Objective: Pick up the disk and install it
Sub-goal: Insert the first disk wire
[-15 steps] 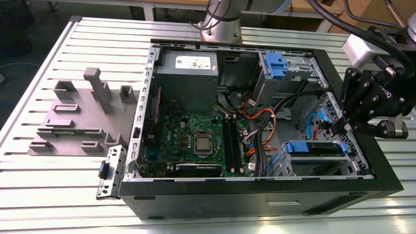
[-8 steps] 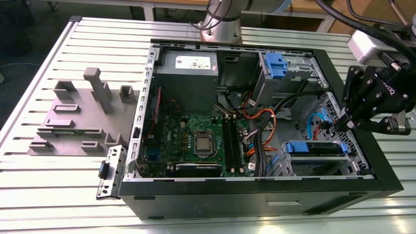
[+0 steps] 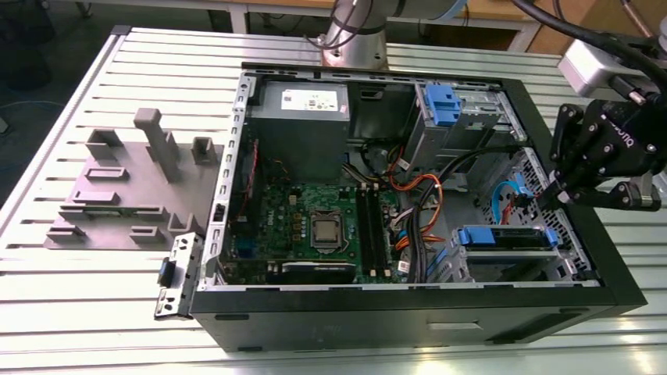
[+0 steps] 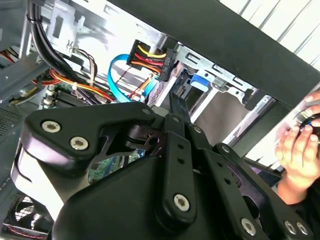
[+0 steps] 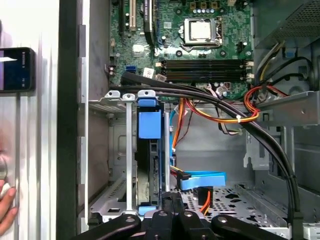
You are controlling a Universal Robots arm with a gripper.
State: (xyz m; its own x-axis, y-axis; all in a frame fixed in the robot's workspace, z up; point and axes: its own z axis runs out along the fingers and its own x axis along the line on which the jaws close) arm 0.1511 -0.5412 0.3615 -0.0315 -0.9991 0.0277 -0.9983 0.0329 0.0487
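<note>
The disk (image 3: 507, 237) sits in the metal drive bay at the near right corner of the open computer case (image 3: 417, 312), with the blue end of its carrier showing. In the first wrist view the disk (image 5: 150, 125) stands on edge between the bay's rails, blue tab towards the motherboard. My gripper (image 3: 544, 200) hangs just above and to the exterior view's right of that bay, over the case's side wall. Its fingers (image 4: 175, 107) are pressed together with nothing between them. The gripper's tip (image 5: 173, 201) is right by the disk's far end.
Black, orange and blue cables (image 5: 220, 107) run across the case beside the bay. A second blue bracket (image 3: 442, 105) is fixed to the upper drive bay. A grey stepped fixture (image 3: 115, 187) stands on the table at the exterior view's left. A person's hand (image 4: 300, 145) is outside the case wall.
</note>
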